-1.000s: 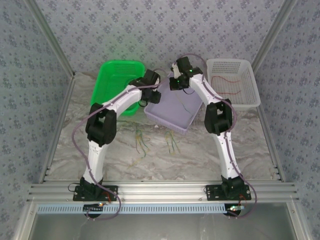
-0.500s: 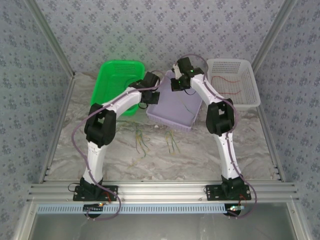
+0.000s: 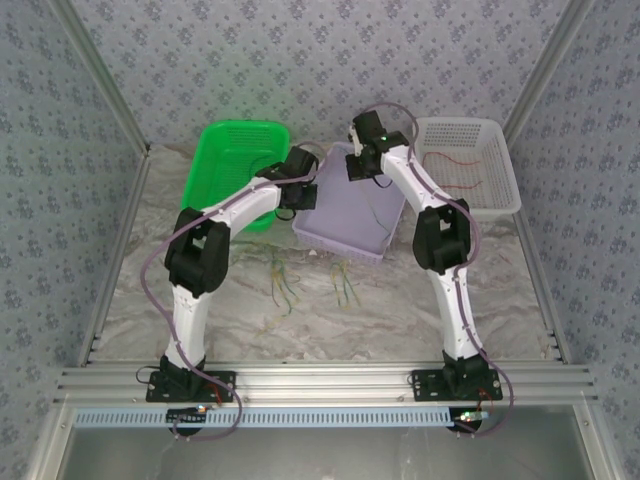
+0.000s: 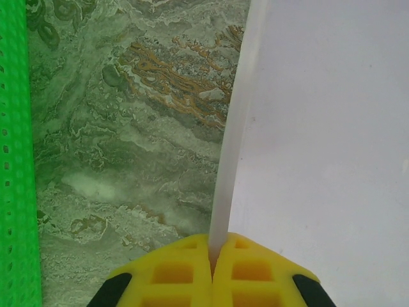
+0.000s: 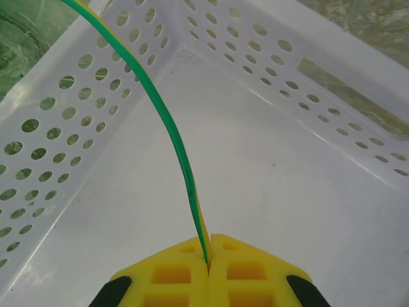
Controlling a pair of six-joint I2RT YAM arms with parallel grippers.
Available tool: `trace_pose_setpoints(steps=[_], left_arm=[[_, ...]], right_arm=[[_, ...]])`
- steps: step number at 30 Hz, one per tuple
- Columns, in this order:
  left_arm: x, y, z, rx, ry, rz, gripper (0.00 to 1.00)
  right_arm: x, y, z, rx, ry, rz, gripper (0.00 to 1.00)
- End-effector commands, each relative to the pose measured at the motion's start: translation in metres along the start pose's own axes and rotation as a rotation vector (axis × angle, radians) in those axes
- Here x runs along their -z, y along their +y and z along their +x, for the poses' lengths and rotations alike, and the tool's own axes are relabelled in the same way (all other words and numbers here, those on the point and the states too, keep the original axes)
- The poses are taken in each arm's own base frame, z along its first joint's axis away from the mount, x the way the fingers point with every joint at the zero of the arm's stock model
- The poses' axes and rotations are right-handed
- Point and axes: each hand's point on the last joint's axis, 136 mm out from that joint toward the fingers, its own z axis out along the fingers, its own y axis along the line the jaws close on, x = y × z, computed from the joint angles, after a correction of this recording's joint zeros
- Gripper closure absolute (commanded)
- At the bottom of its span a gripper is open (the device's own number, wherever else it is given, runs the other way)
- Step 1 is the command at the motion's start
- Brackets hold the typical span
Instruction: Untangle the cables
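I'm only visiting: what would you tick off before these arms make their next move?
1. The left jaws clamp the lavender basket rim: ok.
2. The right jaws clamp the green cable: ok.
3. That green cable free of other cables: cannot tell, its far end runs out of view.
4. The loose cables on the table untangled: not ok, they lie bunched.
5. The white basket has room: ok, one red cable inside.
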Motion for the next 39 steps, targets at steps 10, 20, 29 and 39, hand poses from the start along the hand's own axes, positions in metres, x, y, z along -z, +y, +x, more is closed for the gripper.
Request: trace_pose_setpoints(steps=[10, 20, 29, 39], left_arm=[[0.005, 0.038, 0.007, 0.094, 0.016, -0.133, 1.00], [0.016, 0.042, 0.004, 0.114, -0.001, -0.143, 1.00], [0.017, 0.039, 0.000, 0.116, 0.002, -0.135, 1.00], [0.024, 0.030, -0.003, 0.112, -0.021, -0.114, 1.00]], right_arm=[[-0.002, -0.043, 0.045, 0.039, 0.202, 0.168, 1.00], [-0.011, -0.068, 0.049, 0.162, 0.263, 0.286, 1.00], [-0.022, -0.071, 0.055, 0.192, 0.277, 0.300, 1.00], [-0.067, -0.060, 0.063, 0.181, 0.290, 0.265, 1.00]])
